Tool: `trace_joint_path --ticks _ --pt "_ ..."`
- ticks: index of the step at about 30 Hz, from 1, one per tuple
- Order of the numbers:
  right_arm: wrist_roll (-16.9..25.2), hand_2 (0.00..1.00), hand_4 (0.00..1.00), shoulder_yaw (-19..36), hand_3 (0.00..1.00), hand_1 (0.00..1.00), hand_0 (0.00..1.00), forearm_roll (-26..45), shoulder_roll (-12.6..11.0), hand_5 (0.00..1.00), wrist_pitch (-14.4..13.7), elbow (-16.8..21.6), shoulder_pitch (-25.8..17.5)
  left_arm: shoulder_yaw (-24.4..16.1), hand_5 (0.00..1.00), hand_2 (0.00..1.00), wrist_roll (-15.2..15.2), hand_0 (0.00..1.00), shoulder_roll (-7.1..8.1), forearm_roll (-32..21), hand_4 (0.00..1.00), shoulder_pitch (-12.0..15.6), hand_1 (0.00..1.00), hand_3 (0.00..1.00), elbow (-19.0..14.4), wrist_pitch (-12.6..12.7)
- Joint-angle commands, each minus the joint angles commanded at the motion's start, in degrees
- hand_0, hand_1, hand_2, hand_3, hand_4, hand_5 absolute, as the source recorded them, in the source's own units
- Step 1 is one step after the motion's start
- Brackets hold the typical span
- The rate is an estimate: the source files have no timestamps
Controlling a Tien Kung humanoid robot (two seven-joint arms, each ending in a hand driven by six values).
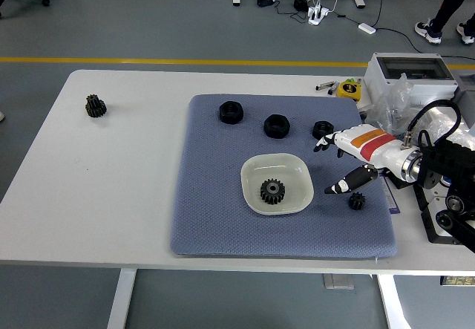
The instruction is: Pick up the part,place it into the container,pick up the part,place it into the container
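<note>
A black gear lies inside the pale square bowl in the middle of the blue mat. My right hand hovers to the right of the bowl, white with an orange and red band, its fingers spread and holding nothing. A small black gear sits on the mat just below that hand. Three black nuts lie along the mat's far part. Another black gear rests alone on the white table at the far left. My left arm is out of sight.
A white box, crumpled plastic bags and a control unit with coloured buttons crowd the table's right end. A yellow tape measure lies beyond the mat's far right corner. A person's legs show at the top right.
</note>
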Motion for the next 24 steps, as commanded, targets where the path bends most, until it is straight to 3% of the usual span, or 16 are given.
trace_joint_path --ticks 6,18,19,24 --pt "-0.07 0.674 0.998 1.00 0.665 0.526 0.363 -1.78 -0.43 0.361 0.11 -0.52 -2.43 0.27 0.499 0.621 -0.11 0.651 -0.07 -0.52 0.593 -0.08 0.647 0.554 0.01 0.09" --pt "-0.13 0.657 0.998 1.29 0.638 0.524 0.369 -3.74 0.04 0.355 -0.50 -5.68 -4.03 0.30 0.499 0.622 -0.15 0.651 -0.16 -0.54 0.592 -0.15 0.646 0.555 0.01 0.14" --pt "-0.11 0.634 0.940 1.28 0.607 0.513 0.375 -3.75 0.11 0.346 -0.61 -6.10 -4.14 0.29 0.499 0.622 -0.15 0.651 -0.18 -0.54 0.593 -0.13 0.646 0.554 0.01 0.14" --pt "-0.11 0.634 0.940 1.41 0.607 0.513 0.375 -4.82 0.46 0.346 -1.78 -7.38 -4.74 0.19 0.499 0.622 -0.08 0.651 -0.22 -0.33 0.593 -0.06 0.646 0.554 -0.02 0.07"
